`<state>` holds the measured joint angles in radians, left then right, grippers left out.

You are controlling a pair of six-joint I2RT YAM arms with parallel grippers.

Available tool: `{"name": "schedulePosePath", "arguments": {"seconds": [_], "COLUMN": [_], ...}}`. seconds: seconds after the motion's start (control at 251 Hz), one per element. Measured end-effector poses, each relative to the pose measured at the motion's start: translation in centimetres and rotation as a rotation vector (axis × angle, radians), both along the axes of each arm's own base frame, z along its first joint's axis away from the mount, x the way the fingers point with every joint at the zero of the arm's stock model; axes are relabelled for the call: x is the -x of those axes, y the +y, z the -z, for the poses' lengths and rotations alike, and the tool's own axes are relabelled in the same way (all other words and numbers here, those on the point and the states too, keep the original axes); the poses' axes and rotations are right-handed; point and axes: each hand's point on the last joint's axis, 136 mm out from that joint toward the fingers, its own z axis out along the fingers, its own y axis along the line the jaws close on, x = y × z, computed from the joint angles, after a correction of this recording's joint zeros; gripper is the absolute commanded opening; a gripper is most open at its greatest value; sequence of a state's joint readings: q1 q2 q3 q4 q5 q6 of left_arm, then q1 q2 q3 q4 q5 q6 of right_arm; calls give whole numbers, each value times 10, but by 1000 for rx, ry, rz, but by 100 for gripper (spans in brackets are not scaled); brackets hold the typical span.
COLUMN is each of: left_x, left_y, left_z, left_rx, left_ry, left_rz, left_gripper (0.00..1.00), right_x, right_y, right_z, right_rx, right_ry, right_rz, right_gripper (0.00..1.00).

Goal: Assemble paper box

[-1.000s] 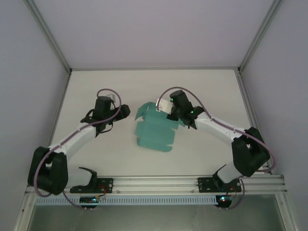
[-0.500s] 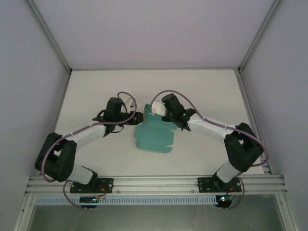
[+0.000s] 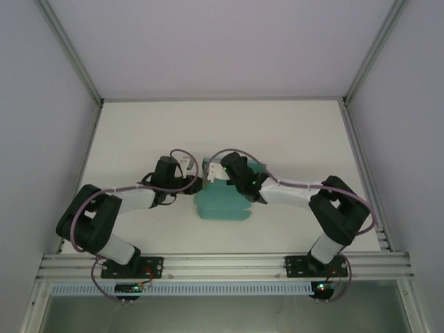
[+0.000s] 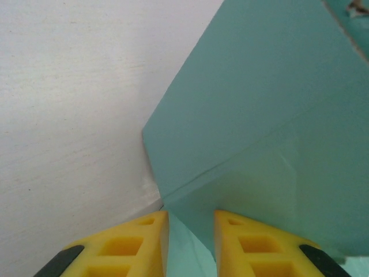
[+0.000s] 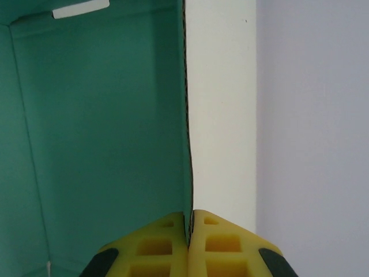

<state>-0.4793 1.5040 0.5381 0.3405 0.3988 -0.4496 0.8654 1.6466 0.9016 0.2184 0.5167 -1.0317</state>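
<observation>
The teal paper box [image 3: 223,205] lies partly folded at the middle of the table, between both arms. My left gripper [image 3: 199,186] is at its left side. In the left wrist view a folded corner of the paper box [image 4: 259,115] runs into the narrow gap of the left gripper [image 4: 191,212] and touches both yellow fingers. My right gripper [image 3: 214,172] is at the box's far edge. Up close, the right gripper [image 5: 189,212] is shut on the thin edge of an upright wall of the paper box [image 5: 104,127].
The white table [image 3: 139,132] has free room on all sides of the box. An aluminium rail [image 3: 222,263] with both arm bases runs along the near edge. Grey walls and frame posts [image 3: 69,48] enclose the back and sides.
Both arms have closed in on the box. The left gripper has swung right to its left side and narrowed round the card. The right gripper has carried the far flap leftward, so the box looks more compact.
</observation>
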Motion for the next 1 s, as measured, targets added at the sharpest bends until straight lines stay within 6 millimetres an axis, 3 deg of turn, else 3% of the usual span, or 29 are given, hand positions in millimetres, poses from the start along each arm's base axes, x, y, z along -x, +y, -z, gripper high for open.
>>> {"name": "schedulePosePath", "arguments": {"seconds": [0.152,0.231,0.639,1.002], "left_x": [0,-2,-15,-20], "left_y": [-1,-2,14,-9], "left_z": [1,1,5,-3], "left_rx": [-20,-51,-176,-177], "left_ry": [-70,-110,-188,-260], "left_rz": [8,4,-68,24], "left_gripper": [29,37,37,22], "right_x": [3,4,8,7], "right_y": [7,10,14,13], "right_z": [2,2,2,3], "right_rx": [45,69,95,88], "right_ry": [-66,-100,-145,-147], "right_rz": [-24,-38,-66,-52], "right_gripper": [0,0,0,0]}}
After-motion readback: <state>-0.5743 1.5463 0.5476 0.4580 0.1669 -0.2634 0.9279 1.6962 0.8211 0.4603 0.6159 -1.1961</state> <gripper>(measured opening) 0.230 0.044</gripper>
